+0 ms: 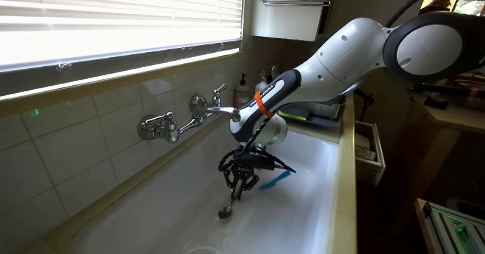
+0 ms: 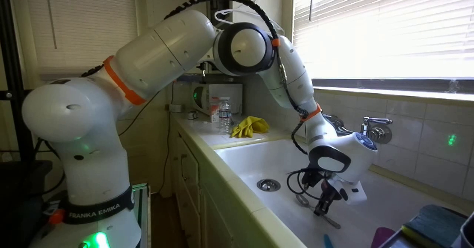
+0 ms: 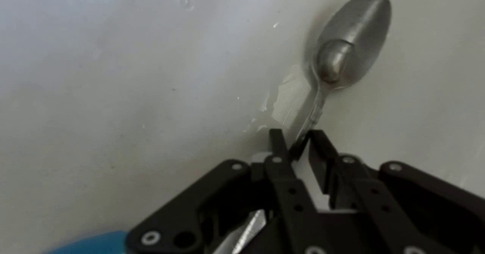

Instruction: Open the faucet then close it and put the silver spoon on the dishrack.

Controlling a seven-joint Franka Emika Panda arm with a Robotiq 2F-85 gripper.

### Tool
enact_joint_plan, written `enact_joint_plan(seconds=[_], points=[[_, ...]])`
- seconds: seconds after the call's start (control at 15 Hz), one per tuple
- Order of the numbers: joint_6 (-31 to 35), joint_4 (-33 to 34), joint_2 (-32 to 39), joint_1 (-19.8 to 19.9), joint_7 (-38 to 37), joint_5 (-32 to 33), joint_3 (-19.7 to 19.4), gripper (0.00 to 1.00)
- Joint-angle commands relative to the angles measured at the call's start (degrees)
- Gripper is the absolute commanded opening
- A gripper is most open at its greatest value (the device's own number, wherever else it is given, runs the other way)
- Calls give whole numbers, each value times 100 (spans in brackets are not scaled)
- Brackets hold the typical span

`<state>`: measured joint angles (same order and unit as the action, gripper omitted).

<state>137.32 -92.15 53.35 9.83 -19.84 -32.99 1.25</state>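
The silver spoon (image 1: 225, 212) is at the bottom of the white sink, and it also shows in an exterior view (image 2: 301, 200) and in the wrist view (image 3: 356, 38). My gripper (image 1: 237, 198) points down at the spoon, and its nearly closed fingertips (image 3: 293, 140) are around the handle. The bowl sticks out beyond the tips; part of the handle is hidden behind the fingers. The spoon looks on or just above the sink floor. The chrome faucet (image 1: 195, 121) is on the tiled wall; one knob shows in an exterior view (image 2: 381, 133). The dark dishrack (image 1: 322, 121) stands at the sink's end.
A bright blue utensil (image 1: 275, 181) lies in the sink near the gripper. A purple cup (image 2: 383, 236) and a sponge (image 2: 433, 224) are by the rack. The faucet spout overhangs the sink close to the arm. Soap bottles (image 1: 242, 91) stand behind the arm. The sink rim (image 1: 343, 193) bounds the area.
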Motion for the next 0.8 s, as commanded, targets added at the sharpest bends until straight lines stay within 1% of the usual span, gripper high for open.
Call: enact_joint_plan(seconds=[0.0, 0.07, 0.13, 0.33, 0.6, 0.73], points=[[-31, 212, 179, -35, -72, 26, -32, 0], [-56, 235, 187, -39, -89, 42, -44, 0], [-75, 248, 194, -34, -89, 48, -46, 3], [-155, 242, 138, 32, -8, 12, 7, 3], [-567, 155, -58, 88, 112, 99, 14, 3], [-648, 105, -173, 73, 140, 108, -16, 3]])
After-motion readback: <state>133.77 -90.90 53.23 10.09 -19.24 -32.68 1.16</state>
